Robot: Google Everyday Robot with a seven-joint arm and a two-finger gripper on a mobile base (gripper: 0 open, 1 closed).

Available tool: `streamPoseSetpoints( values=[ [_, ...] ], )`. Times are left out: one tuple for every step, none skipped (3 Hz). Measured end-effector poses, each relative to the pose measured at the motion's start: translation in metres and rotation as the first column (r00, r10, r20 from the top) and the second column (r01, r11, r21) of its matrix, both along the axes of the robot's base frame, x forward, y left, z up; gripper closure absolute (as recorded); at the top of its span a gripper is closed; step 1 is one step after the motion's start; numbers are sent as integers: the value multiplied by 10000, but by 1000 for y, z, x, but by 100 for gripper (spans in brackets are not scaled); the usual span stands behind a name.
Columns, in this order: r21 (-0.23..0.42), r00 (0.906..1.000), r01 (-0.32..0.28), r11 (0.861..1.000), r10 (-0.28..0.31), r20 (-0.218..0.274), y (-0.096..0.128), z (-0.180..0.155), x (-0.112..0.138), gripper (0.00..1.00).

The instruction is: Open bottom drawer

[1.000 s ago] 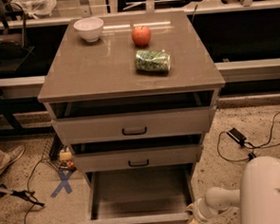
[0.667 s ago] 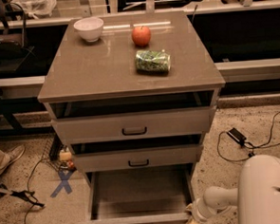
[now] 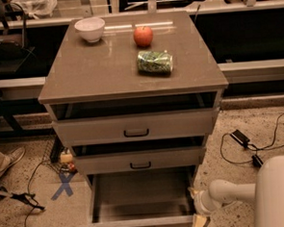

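Note:
The bottom drawer (image 3: 139,226) is grey-beige and stands pulled far out of the cabinet (image 3: 129,68). Its inside (image 3: 142,192) is bare. Its front runs along the bottom edge of the camera view, so the handle barely shows. My gripper (image 3: 200,221) is at the drawer's right front corner, low at the bottom right, on the end of the white arm (image 3: 233,191) that comes in from the right. It is beside or touching the drawer front; I cannot tell which.
The top drawer (image 3: 135,128) and middle drawer (image 3: 140,160) are each pulled out a little. A white bowl (image 3: 89,29), a red apple (image 3: 143,36) and a green can sit on the cabinet top. Cables (image 3: 245,143) lie on the floor to the right, a blue X mark (image 3: 63,185) to the left.

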State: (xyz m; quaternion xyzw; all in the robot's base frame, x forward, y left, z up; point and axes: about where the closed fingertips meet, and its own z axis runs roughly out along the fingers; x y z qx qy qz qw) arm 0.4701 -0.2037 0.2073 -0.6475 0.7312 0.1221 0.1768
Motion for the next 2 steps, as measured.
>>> streamPoseSetpoints(
  values=[
    [-22, 9979, 188, 9998, -186, 612, -13, 37, 13, 0],
    [-381, 9936, 717, 9967, -681, 905, -34, 72, 26, 0]
  ],
)
